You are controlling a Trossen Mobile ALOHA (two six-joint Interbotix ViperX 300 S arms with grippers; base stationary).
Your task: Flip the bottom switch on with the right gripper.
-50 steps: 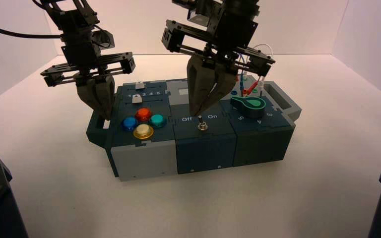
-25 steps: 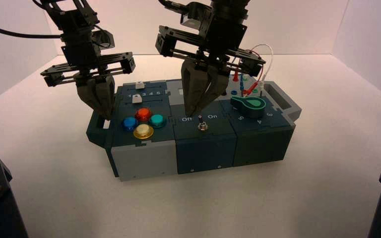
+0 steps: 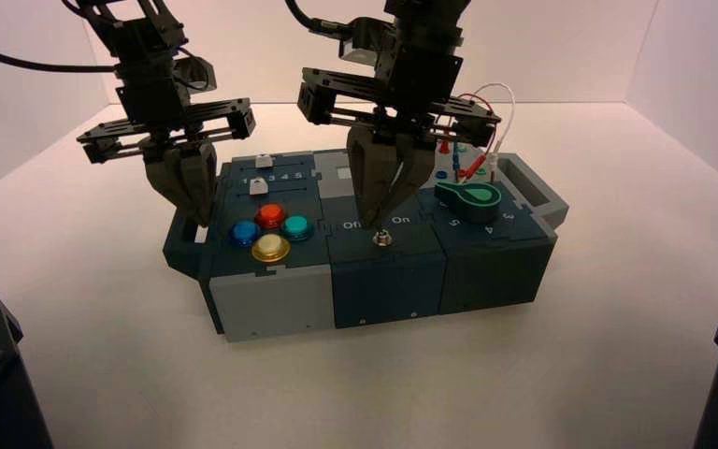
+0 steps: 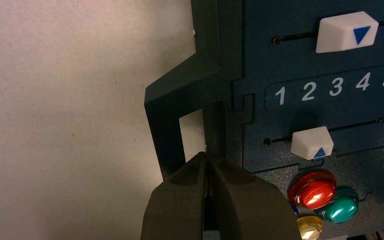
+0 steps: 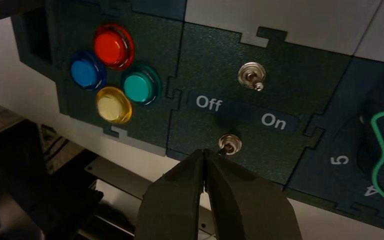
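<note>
- Pale tabletop point(image 3: 524, 383) fills the foreground, under the box point(image 3: 271, 299).
- Near edge, middle panel: the bottom switch point(image 5: 231, 143), a small metal toggle, its dark-tipped lever leaning toward "Off".
- Right gripper point(image 3: 372, 224), fingers closed on nothing, has shifted toward that switch; its tips now cover the lever in the high view. It seems lined up on the "Off" side for a push toward "On".
- Left gripper point(image 3: 203, 223), closed and empty, is parked at the box's left handle point(image 4: 167, 135).
- Farthest back, a plain pale wall point(image 3: 580, 56).
</note>
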